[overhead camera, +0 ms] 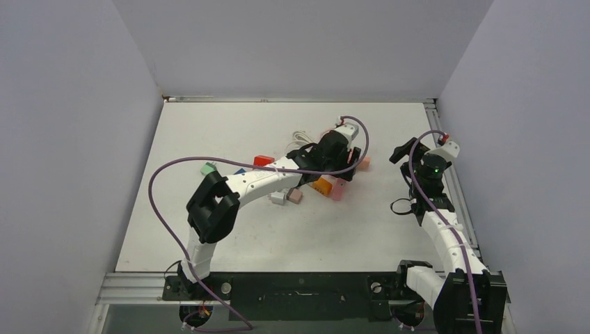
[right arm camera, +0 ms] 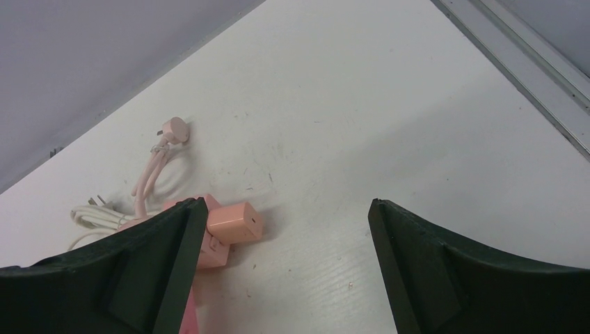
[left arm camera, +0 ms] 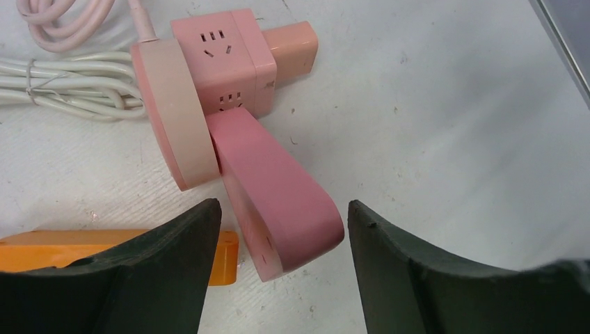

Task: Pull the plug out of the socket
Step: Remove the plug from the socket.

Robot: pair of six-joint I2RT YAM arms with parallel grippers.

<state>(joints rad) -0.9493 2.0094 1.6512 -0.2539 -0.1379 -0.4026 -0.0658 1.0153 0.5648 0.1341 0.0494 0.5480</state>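
A pink cube socket (left arm camera: 222, 62) lies on the white table with three plugs in it. A dark pink oblong plug (left arm camera: 278, 188) juts from its near face toward the camera. A pale pink flat plug (left arm camera: 174, 118) is on its left side and a salmon adapter (left arm camera: 292, 43) on its right. My left gripper (left arm camera: 282, 209) is open and straddles the dark pink plug's free end, with a small gap at each finger. My right gripper (right arm camera: 286, 205) is open and holds nothing, hovering right of the salmon adapter (right arm camera: 234, 223). From above, the left gripper (overhead camera: 346, 172) is over the cluster and the right gripper (overhead camera: 402, 152) stands apart.
An orange block (left arm camera: 42, 247) lies just left of the left fingers. A coiled white cable (left arm camera: 62, 83) and a pink cable (left arm camera: 62, 21) sit behind the socket. Several small coloured blocks (overhead camera: 263, 161) lie along the left forearm. The table's metal rail (right arm camera: 515, 62) runs at the right.
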